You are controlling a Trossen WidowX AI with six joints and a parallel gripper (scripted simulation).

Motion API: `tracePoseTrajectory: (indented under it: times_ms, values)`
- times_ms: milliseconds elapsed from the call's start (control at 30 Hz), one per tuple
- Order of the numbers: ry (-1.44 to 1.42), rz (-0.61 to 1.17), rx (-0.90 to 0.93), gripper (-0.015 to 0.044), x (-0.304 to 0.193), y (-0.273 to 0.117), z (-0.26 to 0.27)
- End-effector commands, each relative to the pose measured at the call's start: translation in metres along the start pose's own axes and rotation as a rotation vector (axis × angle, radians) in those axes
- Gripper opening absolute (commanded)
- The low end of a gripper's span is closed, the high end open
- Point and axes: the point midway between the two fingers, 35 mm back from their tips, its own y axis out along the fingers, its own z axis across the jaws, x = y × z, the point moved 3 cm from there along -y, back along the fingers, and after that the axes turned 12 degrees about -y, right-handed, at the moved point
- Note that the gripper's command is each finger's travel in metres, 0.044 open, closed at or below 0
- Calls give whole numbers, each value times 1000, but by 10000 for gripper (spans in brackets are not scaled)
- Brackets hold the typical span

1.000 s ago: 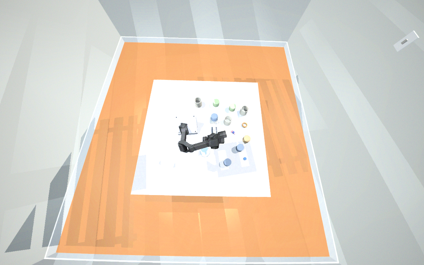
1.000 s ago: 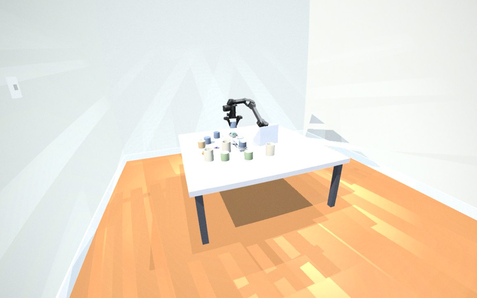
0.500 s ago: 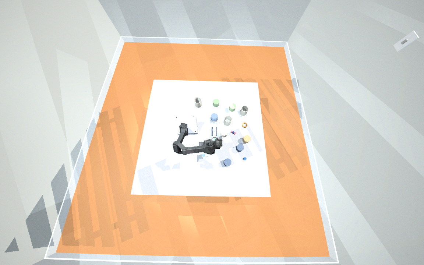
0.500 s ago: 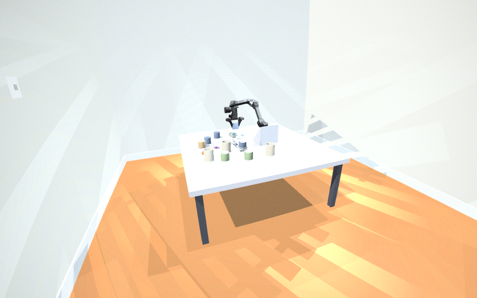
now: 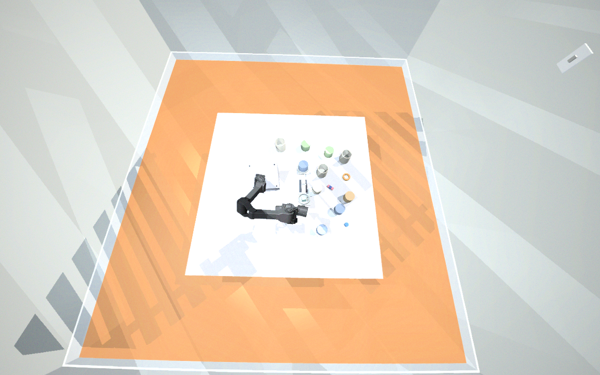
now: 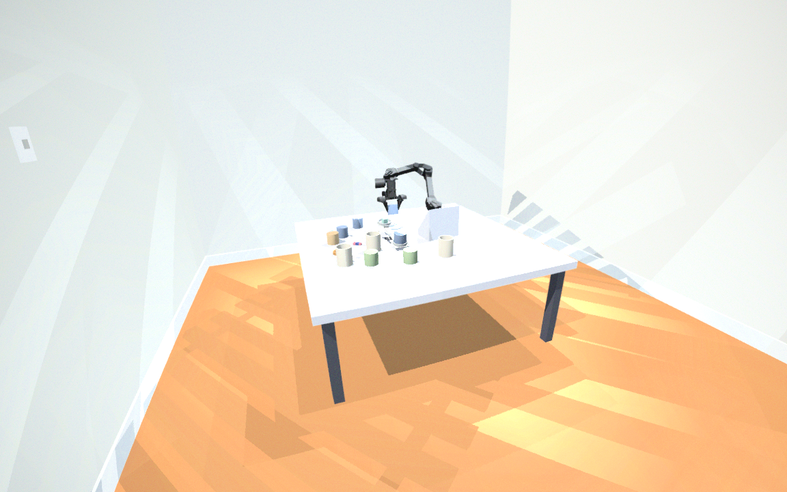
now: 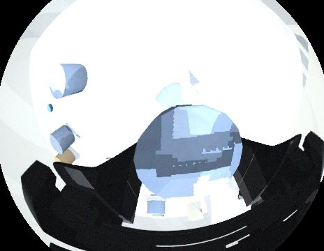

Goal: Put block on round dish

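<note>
My gripper [image 6: 393, 206] [image 7: 189, 164] is shut on a blue cup [image 6: 393, 209] [image 7: 190, 139], holding it well above the table. The arm hides this cup in the top view. The identical blue cup [image 5: 303, 165] [image 6: 399, 236] [image 7: 156, 206] stands on one end of the balance [image 5: 303, 179]. A small teal block [image 5: 304, 199] [image 6: 385, 221] lies uncovered on the other end. The round dish [image 6: 395, 227] is faint and pale near that end; the arm covers most of it in the top view. I cannot tell whether the held cup is over the dish.
Blue cups [image 5: 339, 209] [image 5: 322, 229] and an orange cup [image 5: 348, 197] stand right of the arm. Beige mugs [image 5: 322, 171] [image 6: 445, 246] and green cups [image 5: 304, 146] [image 6: 371, 257] stand beyond the balance. A white panel [image 6: 444, 222] stands near the arm's base. An orange ring [image 5: 346, 174] lies farther right.
</note>
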Motion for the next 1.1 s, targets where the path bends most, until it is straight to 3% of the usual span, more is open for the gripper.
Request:
tracePoseTrajectory:
  times_ms: [0, 1067]
  values:
    - [0, 2, 5, 0, 4, 4, -14]
    - [-2, -74, -15, 0, 11, 24, -105]
